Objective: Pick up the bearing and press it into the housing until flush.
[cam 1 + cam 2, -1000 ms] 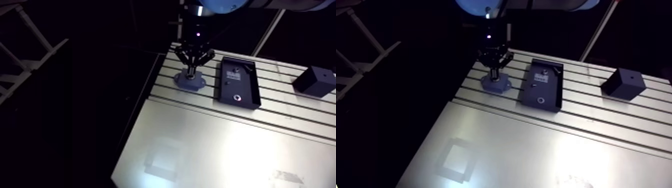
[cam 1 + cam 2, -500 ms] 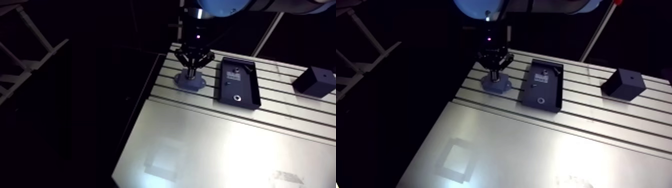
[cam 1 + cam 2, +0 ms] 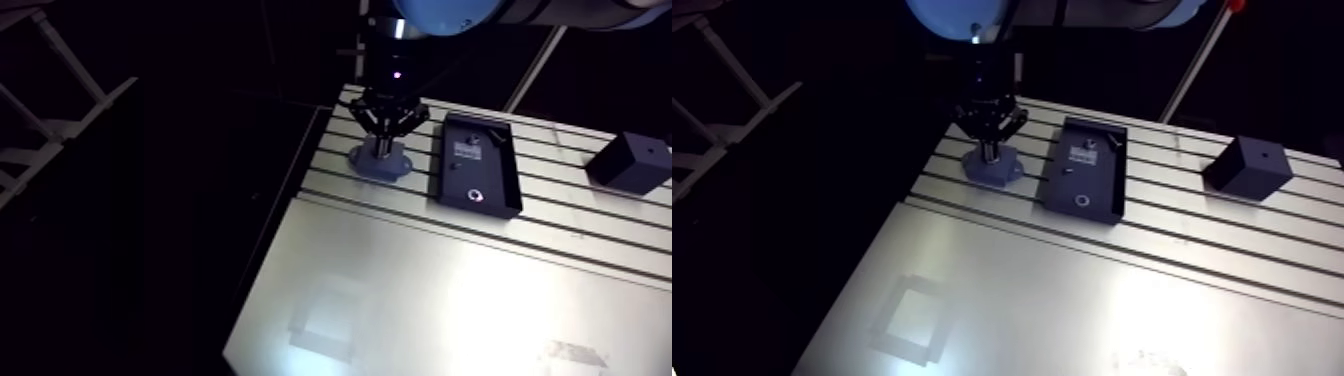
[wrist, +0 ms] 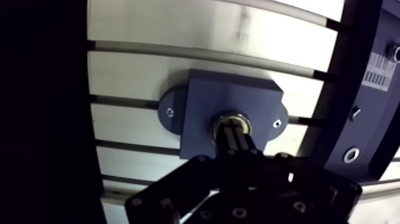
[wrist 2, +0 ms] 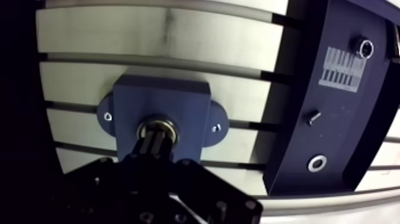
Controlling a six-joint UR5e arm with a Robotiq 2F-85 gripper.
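Wrist view is showing me the gripper (image 4: 234,128) with its two fingers (image 4: 229,140) clenched together. Nothing is being grasped between them, and their tips are pressing on the bearing (image 4: 231,115). The bearing is sitting in the round bore at the middle of the blue-grey housing (image 4: 205,95), lying flat with its axis pointing straight up at the gripper. I cannot tell whether it is flush. The housing is resting on the slotted table (image 4: 178,24), its long axis running ear to ear along the slots. Just beside it, a black tray (image 5: 333,119) is holding a barcode label (image 5: 345,68), a small screw (image 5: 313,117) and a metal ring (image 5: 316,162). The arm view is showing a black cube (image 3: 630,160) sitting well apart, past the tray.
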